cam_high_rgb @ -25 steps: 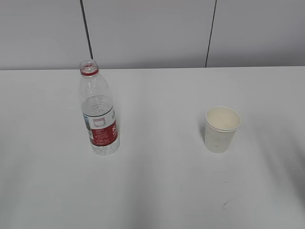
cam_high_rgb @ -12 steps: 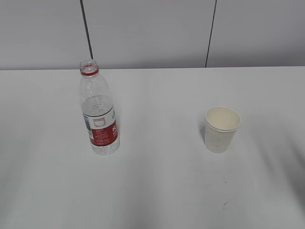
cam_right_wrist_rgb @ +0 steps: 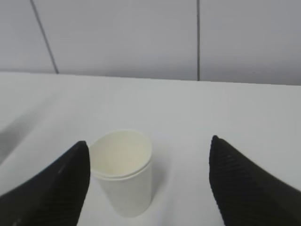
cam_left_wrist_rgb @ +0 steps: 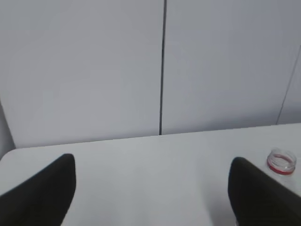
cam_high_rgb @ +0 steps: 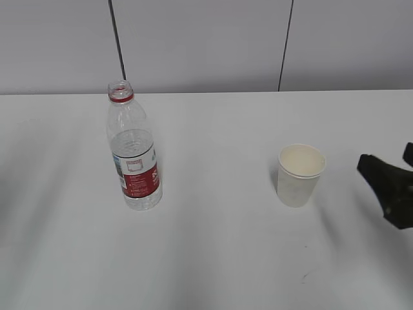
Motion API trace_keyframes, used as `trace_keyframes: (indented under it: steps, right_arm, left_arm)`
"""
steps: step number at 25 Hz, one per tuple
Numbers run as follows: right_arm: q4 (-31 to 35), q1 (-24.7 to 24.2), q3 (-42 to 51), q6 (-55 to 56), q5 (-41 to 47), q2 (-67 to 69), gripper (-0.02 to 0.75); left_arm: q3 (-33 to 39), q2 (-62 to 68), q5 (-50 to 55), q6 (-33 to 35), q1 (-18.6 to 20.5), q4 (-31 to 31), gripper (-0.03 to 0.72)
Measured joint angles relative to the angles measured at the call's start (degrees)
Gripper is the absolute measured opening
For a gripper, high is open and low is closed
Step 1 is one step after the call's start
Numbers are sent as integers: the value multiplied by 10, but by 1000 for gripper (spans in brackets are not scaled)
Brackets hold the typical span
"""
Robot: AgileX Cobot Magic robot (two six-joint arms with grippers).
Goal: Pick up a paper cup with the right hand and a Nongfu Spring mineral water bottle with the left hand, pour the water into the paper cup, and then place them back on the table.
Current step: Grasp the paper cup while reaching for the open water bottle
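Paper cup [cam_high_rgb: 301,174] is your landmark: it stands upright on the table [cam_high_rgb: 213,258], with its mouth open and nothing touching it. From the cup, you see the right hand [cam_high_rgb: 392,189] at the far right edge of the exterior view, near the cup but apart from it. In the right wrist view its jaws are spread wide and hold nothing; the cup [cam_right_wrist_rgb: 123,172] stands ahead of them, closer to the left finger [cam_right_wrist_rgb: 49,190] than to the right one. The Nongfu Spring mineral water bottle [cam_high_rgb: 133,148] stands upright well to the left of the cup, uncapped. In the left wrist view the left hand [cam_left_wrist_rgb: 150,193] is released too, and the bottle mouth [cam_left_wrist_rgb: 281,161] shows just beside its right finger.
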Motion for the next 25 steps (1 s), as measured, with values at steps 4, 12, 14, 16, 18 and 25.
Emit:
trace_keyframes:
  steps: [4,12,14,16,18,25]
  right_arm:
    - [-79,0,0,5,-73,72,581]
    - [-129,0,-1,7,-172,225,581]
    - [-129,0,-2,8,-172,248,581]
    - [-124,0,-4,8,-174,261,581]
    - [-116,0,-5,8,-175,266,581]
    - [-88,0,-5,8,-177,271,581]
  left_arm:
    - [0,68,-46,22,-59,11,590]
    - [0,135,-112,24,-107,13,590]
    - [0,138,-112,24,-107,13,590]
    - [0,138,-113,24,-107,13,590]
    - [0,138,-115,24,-107,13,590]
    - [0,138,-115,24,-107,13,590]
